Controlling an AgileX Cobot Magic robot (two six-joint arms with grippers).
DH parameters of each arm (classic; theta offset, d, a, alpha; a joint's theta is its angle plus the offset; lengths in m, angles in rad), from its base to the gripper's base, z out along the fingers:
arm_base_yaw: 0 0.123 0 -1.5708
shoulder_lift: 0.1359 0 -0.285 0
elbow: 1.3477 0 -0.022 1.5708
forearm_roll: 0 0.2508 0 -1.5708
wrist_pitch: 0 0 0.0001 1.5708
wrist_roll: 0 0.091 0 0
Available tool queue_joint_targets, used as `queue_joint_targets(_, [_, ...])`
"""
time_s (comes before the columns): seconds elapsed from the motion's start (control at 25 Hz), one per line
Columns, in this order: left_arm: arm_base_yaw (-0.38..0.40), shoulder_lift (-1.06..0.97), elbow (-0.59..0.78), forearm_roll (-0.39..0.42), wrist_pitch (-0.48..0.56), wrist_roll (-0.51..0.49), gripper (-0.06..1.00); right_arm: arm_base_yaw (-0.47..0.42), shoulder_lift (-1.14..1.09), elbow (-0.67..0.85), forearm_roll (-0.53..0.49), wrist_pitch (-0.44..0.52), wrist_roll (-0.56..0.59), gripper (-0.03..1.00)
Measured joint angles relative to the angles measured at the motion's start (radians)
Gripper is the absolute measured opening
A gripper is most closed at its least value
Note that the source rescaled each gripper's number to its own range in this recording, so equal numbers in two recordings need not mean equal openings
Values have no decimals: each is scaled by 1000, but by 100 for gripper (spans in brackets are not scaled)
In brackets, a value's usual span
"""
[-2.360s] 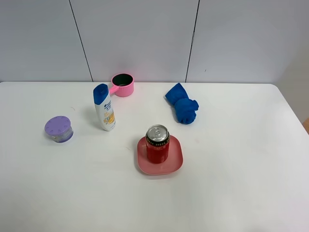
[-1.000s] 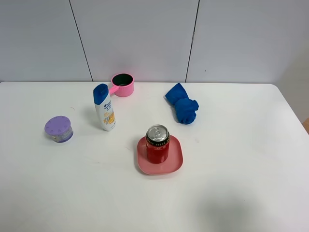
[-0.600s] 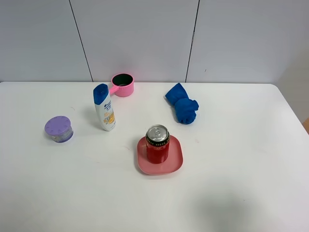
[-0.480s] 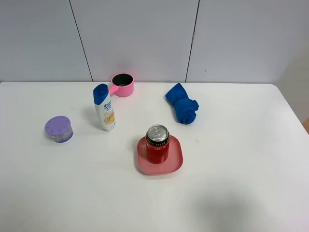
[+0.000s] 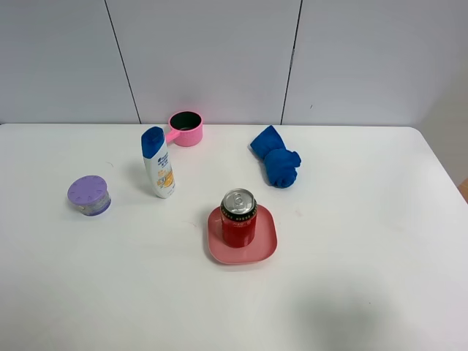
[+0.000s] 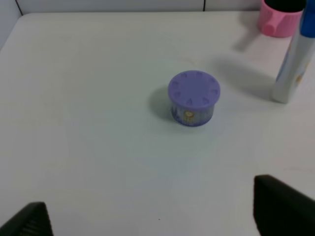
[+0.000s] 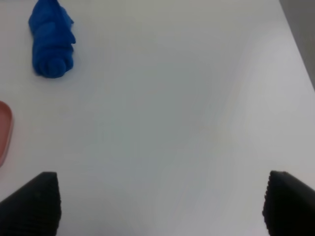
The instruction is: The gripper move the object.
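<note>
The can [image 5: 239, 218] stands upright on the pink plate [image 5: 266, 241], right in the middle of the white table [image 5: 380, 219], silver top and pull tab facing up. Nothing touches it. Neither arm shows in the high view.

Behind and to the left of the can, the shampoo bottle [image 5: 158, 162] stands upright, well apart from the plate. A pink cup [image 5: 186, 129] with a dark inside sits near the back wall, just behind the bottle. A purple tub [image 5: 89, 195] rests out on the left side. A crumpled blue cloth [image 5: 276, 159] lies behind the can, to the right.

The left gripper [image 6: 157, 214] hangs over bare table with its two black fingers [image 6: 283, 206] spread wide apart, the tub ahead of them, bottle and cup beyond at the side. The right gripper [image 7: 160, 204] is spread wide too, fingers [image 7: 32, 204] empty, looking at the cloth and a sliver of the plate's rim.
</note>
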Motion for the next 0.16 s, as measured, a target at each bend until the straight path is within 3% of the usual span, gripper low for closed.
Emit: queue_joint_targets(0.16, [0,0,0,0,0,0,100,-21,0,0,0,0,0,88])
